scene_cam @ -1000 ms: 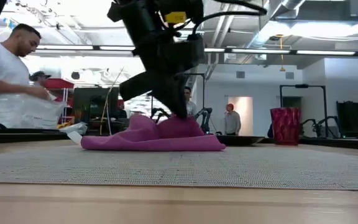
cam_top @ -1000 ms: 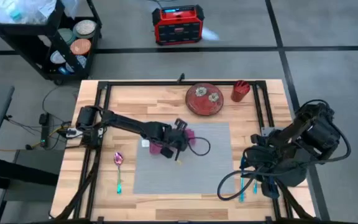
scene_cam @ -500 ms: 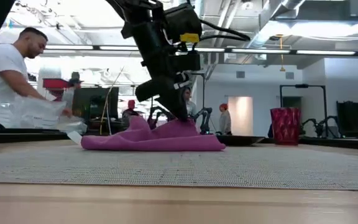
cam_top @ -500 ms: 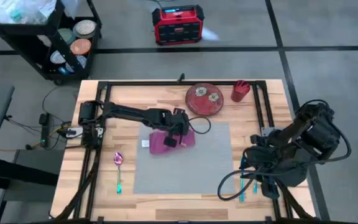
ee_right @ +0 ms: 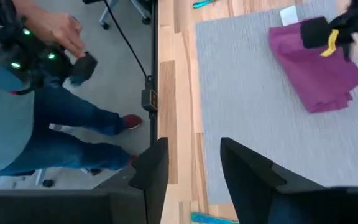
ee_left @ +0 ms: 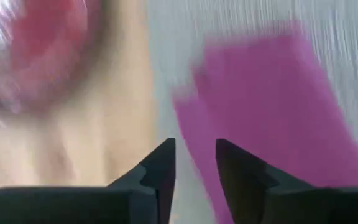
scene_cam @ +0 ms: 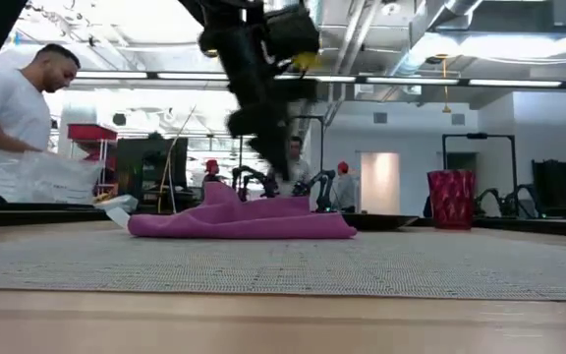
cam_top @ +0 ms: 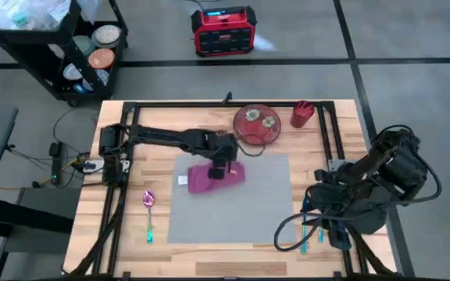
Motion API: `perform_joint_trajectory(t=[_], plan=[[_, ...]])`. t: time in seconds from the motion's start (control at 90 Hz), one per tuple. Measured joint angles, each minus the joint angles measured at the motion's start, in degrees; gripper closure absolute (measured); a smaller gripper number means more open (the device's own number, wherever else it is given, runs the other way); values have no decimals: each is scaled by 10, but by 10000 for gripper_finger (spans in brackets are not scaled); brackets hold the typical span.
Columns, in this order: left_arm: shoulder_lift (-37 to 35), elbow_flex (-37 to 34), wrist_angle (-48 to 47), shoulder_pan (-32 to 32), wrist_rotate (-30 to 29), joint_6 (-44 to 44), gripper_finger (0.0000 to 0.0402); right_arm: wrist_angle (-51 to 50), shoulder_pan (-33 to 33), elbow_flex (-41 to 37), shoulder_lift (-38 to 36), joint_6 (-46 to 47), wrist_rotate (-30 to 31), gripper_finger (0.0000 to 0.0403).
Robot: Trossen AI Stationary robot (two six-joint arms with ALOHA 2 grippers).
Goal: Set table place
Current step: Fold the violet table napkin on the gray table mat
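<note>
One magenta napkin (cam_top: 216, 178) being left lying on the grey placemat (cam_top: 248, 211), left end effector (cam_top: 219, 164) being held just above it, fingers slightly parted and empty, right end effector (ee_right: 188, 180) being parked at the bench (cam_top: 162, 125) edge, fingers apart.

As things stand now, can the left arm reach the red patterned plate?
Probably yes. The left gripper hovers open over the magenta napkin, close beside the red plate, and nothing stands between them. The right gripper waits far off.

Both arms are dark, jointed, near-black machines trailing looped black cables. The left claw (cam_top: 219, 166) carries a small yellow tag near its wrist; the right claw (ee_right: 189, 163) shows two flat, angular black fingers (ee_right: 246, 165).
</note>
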Motion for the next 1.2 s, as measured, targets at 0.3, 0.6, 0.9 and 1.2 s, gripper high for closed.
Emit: perform_joint_trajectory(t=[0.3, 0.6, 0.9, 1.2], plan=[[-47, -6, -174, 42, 73, -42, 278, -5, 2, 0, 0, -1, 0, 268], [-251, -171, 3, 59, 125, -104, 278, -9, 9, 0, 0, -6, 0, 268], [-248, -280, 148, 59, 136, -85, 279, -10, -7, 0, 0, -3, 0, 268], [-188, -280, 160, 78, 188, -25, 279, 4, -19, 0, 0, -7, 0, 268]])
